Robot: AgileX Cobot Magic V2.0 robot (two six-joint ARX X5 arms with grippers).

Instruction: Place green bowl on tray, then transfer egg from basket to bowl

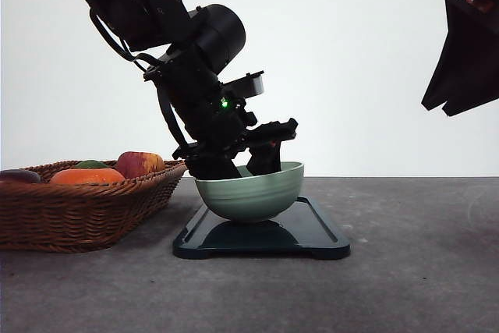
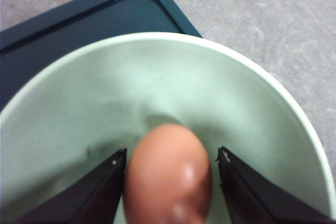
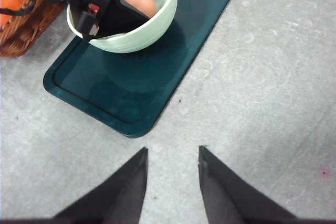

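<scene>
Grey table [image 1: 405, 271] carries the tray [image 1: 320, 233]; left claw [image 2: 170, 169] slants into the green bowl [image 1: 257, 193], narrowly parted around the egg [image 2: 169, 174].

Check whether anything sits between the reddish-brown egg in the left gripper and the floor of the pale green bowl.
Nothing visible does. The left gripper holds the reddish-brown egg inside the pale green bowl, whose floor looks bare beneath it.
</scene>
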